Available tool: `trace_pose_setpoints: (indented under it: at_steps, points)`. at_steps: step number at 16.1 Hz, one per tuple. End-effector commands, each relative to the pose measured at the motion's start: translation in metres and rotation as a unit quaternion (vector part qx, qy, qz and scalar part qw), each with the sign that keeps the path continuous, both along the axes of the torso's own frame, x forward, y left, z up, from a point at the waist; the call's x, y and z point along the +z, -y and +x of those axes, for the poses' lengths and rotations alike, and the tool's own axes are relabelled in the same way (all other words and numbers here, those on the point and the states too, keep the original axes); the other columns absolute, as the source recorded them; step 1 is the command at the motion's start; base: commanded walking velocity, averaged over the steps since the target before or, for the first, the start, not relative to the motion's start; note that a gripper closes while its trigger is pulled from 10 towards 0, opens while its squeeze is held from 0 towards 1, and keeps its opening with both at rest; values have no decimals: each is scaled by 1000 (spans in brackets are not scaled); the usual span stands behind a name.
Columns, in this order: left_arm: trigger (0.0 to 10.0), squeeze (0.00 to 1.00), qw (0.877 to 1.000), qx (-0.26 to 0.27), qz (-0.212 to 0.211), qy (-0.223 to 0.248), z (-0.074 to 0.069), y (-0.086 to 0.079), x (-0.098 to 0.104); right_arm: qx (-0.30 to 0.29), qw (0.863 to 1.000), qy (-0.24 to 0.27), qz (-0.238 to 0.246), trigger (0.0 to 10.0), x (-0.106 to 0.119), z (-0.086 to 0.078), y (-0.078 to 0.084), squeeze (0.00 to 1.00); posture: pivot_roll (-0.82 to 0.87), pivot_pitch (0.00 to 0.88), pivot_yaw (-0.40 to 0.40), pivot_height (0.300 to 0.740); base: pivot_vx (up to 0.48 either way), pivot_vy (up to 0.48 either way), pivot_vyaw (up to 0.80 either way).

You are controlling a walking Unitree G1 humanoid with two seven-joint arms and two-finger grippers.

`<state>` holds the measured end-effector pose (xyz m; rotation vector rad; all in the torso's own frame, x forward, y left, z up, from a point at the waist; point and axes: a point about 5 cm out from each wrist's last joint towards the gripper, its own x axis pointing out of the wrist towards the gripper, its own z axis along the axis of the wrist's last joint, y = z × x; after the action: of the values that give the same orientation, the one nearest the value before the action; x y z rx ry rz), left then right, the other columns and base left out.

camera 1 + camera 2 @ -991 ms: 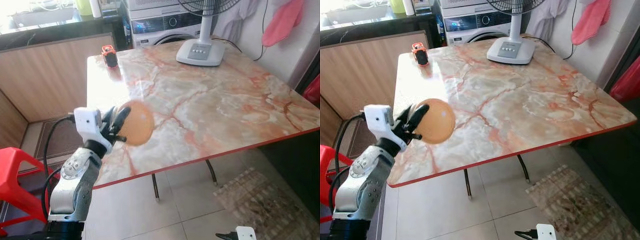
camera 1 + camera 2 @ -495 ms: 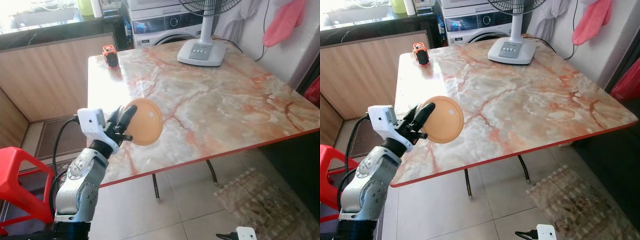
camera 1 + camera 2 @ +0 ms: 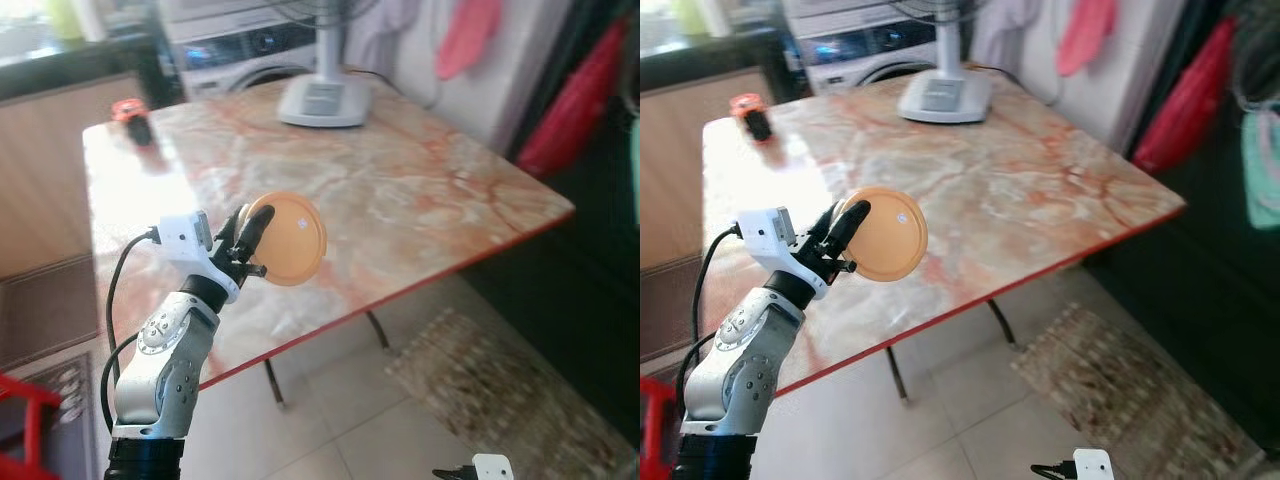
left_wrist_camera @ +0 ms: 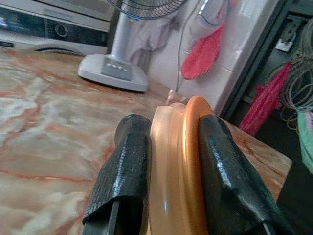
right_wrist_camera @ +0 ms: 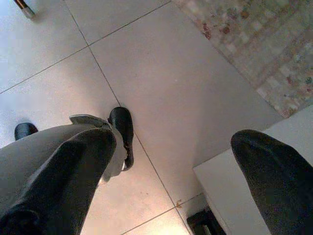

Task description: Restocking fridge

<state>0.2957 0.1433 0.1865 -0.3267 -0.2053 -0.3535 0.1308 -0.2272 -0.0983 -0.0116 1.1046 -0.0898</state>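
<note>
Carrying a round orange lidded plastic container [image 3: 287, 240] clamped between its black fingers [image 4: 124, 166], the left gripper [image 3: 250, 240] held it above the marble-patterned table [image 3: 420, 190]. The right gripper [image 5: 171, 161] hung with fingers apart. Stocking remained undone, apparently.

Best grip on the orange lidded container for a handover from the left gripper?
Take the free rim of the orange container, opposite the left gripper. It is a flat disc held on edge, fingers pinching its two faces, so come from the table side.
</note>
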Motion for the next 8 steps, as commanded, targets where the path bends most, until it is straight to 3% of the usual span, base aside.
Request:
trace_pose_setpoints:
  at_steps: [1,8]
  points:
    - [10000,0,1000,7,0,4,2,-3,4,7,1000,-7,3,10000,-1,-2,-2,0,-24,0,52,740,0,0,-788]
    - [10000,0,1000,5,-4,8,5,1,7,16,1000,-12,11,10000,-1,-1,-3,0,-22,0,54,740,0,0,-788]
